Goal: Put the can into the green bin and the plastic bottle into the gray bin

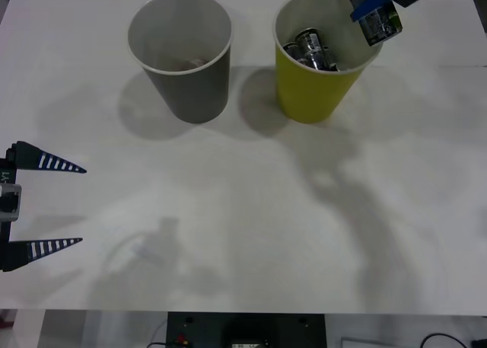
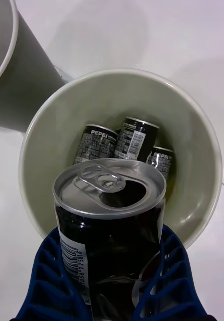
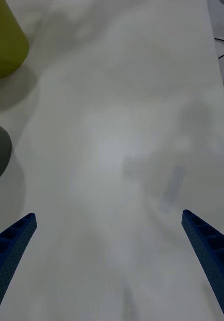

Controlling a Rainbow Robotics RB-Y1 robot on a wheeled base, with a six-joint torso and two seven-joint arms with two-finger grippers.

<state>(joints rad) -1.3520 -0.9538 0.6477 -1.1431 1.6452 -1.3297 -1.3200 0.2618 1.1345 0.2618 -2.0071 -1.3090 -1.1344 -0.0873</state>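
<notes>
A: In the front view, where does the can (image 1: 378, 20) sit against the green bin (image 1: 316, 93)?

B: At the upper right of the frame. The right tool (image 1: 370, 5) grips it above the far right part of the bin's rim, so it hangs partly over the mouth and partly past the edge. More cans already lie inside. The gray bin (image 1: 190, 89) stands just to the left of the green one, on the white counter (image 1: 251, 226).

A: And the left tool (image 1: 72, 205)?

B: Parked at the left edge, spread wide and holding nothing, well away from both bins.

A: What does the right wrist view add?

B: The held can (image 2: 109, 220) fills the lower middle of the frame, silver top and pull tab facing the camera, blue fingers (image 2: 175, 271) clamped on both sides of its body. Its long axis points down toward the green bin's white inside (image 2: 192, 165), which opens right behind it, with three cans resting at the bottom. A release here would likely drop it in, though a small shift toward the bin's centre looks safer.

A: The left wrist view?

B: Bare counter between the two spread fingers (image 3: 11, 246), with both bins at the left edge of the frame. No plastic bottle is to be seen there.
</notes>
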